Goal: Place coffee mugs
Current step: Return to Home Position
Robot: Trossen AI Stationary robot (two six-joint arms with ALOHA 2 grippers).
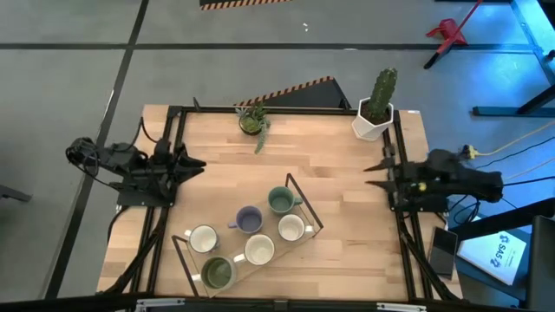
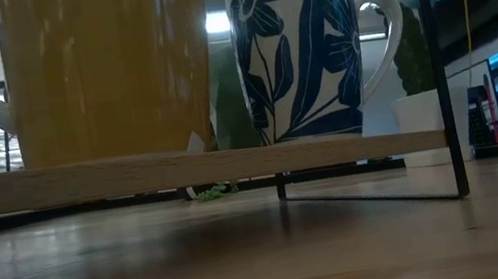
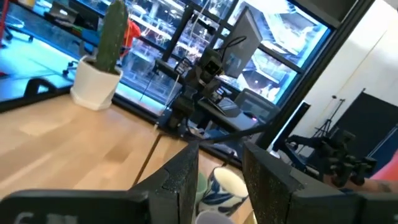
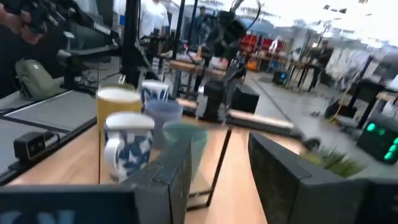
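Six mugs stand upright together on a wooden board with a black wire frame, near the table's near edge. They are white, olive, lavender, white, teal and white. The low view shows the olive mug and a white mug with a blue flower pattern standing on the board's edge. My left gripper is moving, open, at the table's left edge. My right gripper is moving, open, at the right edge. Both are far from the mugs.
A white hexagonal pot with a cactus stands at the far right corner. A small green plant sits at the far edge. Bare wood lies between the two grippers in the table's middle. A black frame rail runs along the table's sides.
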